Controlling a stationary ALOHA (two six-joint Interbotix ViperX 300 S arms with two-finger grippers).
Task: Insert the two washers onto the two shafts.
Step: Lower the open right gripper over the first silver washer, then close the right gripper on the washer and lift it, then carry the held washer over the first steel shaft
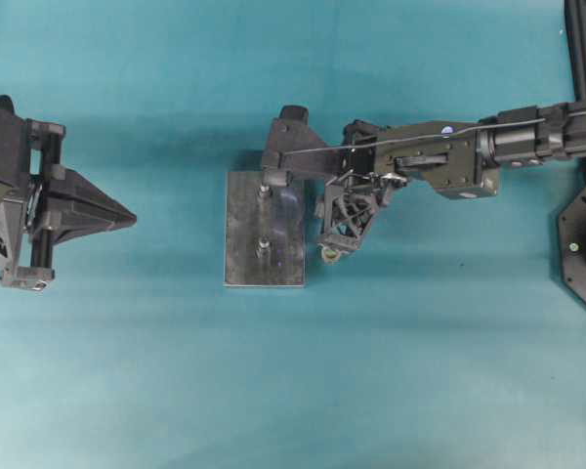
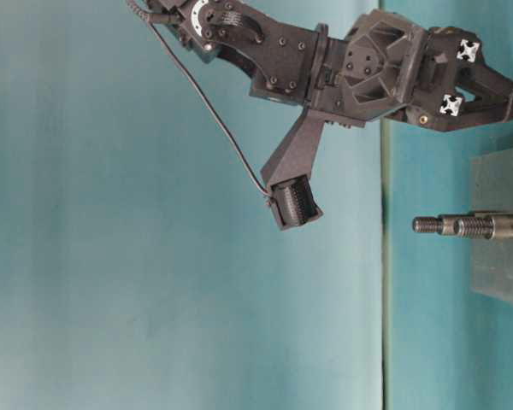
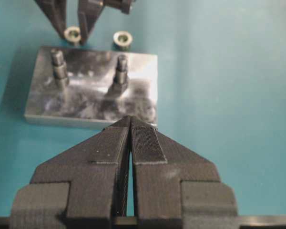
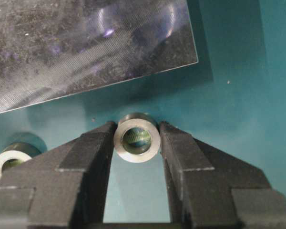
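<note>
Right wrist view: the right gripper (image 4: 137,138) straddles a washer (image 4: 137,137) lying on the table (image 4: 238,86) just off the plate's (image 4: 86,43) edge, not yet grasped. Next: grip, lift and centre it over a shaft (image 3: 121,67). A spare washer (image 4: 8,159) lies beside; the left gripper (image 3: 129,125) waits clenched and empty.

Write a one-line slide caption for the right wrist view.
Right gripper fingers flank a washer on the teal table, beside the metal plate.
</note>
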